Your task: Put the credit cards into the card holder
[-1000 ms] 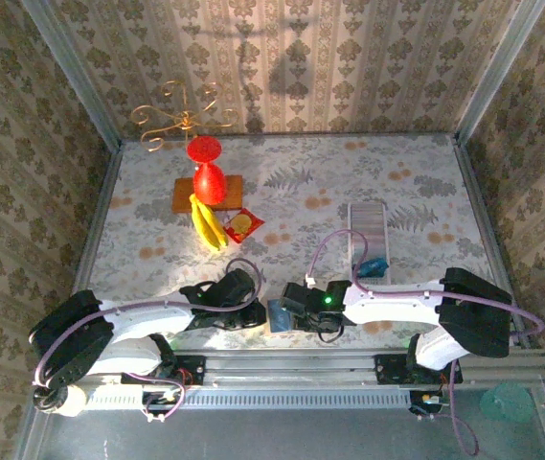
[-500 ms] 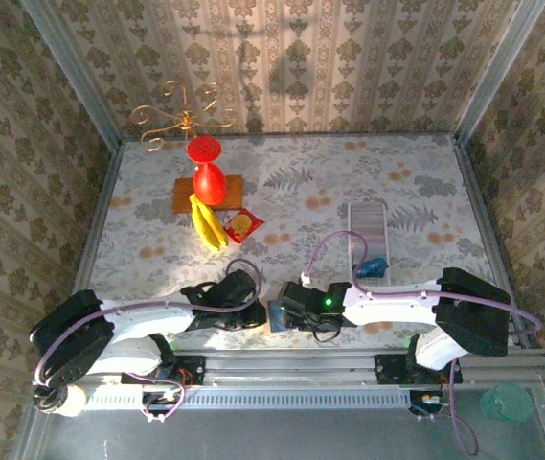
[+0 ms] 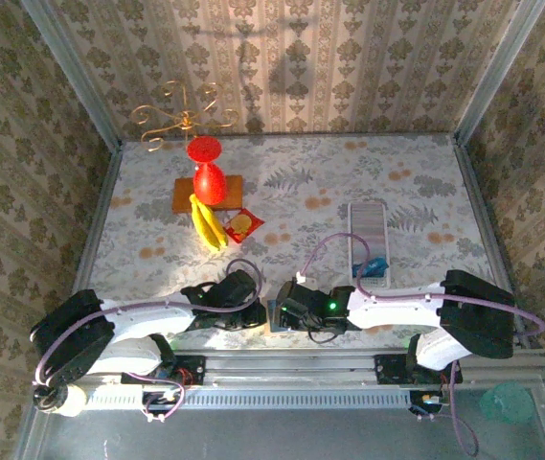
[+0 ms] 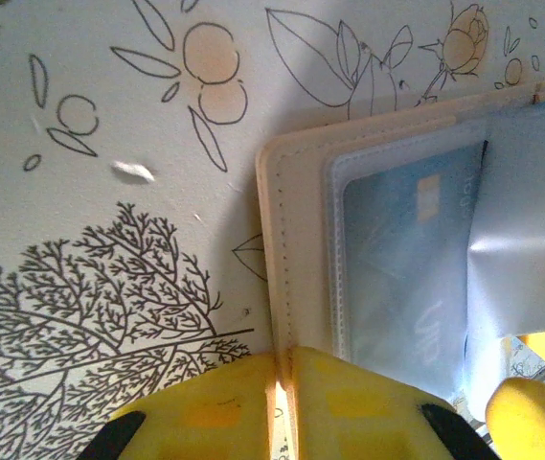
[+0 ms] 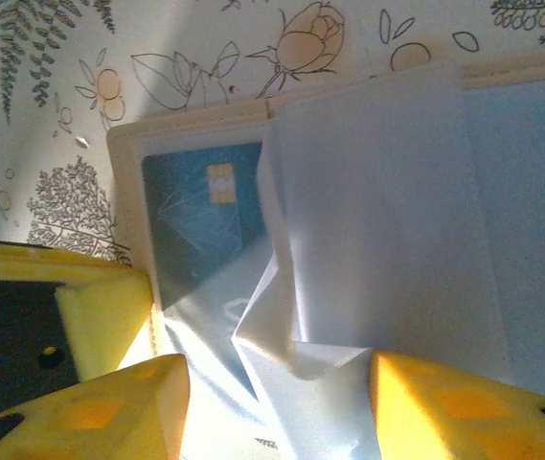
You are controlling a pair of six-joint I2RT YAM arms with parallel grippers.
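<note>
In the top view the left gripper [image 3: 253, 311] lies low at the table's 6 o'clock edge. Its wrist camera shows the two yellow fingers [image 4: 349, 398] pressed together on the cream border of the wallet [image 4: 296, 249], so the jaws are closed on that edge and pin it flat.

The wallet lies open on the flowered table [image 4: 109, 144], right between the two grippers. One blue card [image 4: 411, 259] already sits inside a clear sleeve against the wallet's inner face, and it looks fully seated. More clear sleeves [image 5: 377, 220] fan out loose and creased toward 3 o'clock of that card.

The right gripper [image 5: 277, 383] comes in from the wallet's 3 o'clock side. Its jaws stand wide apart with the crumpled sleeve leaves between them. Whether either finger presses on a leaf cannot be told, but nothing is pinched between the two.

Farther out, at about 4 o'clock on the table, a crumpled blue packet rests at the near end of a pale ribbed tray [image 3: 367, 225].

The task looks partly done: one card is in.
</note>
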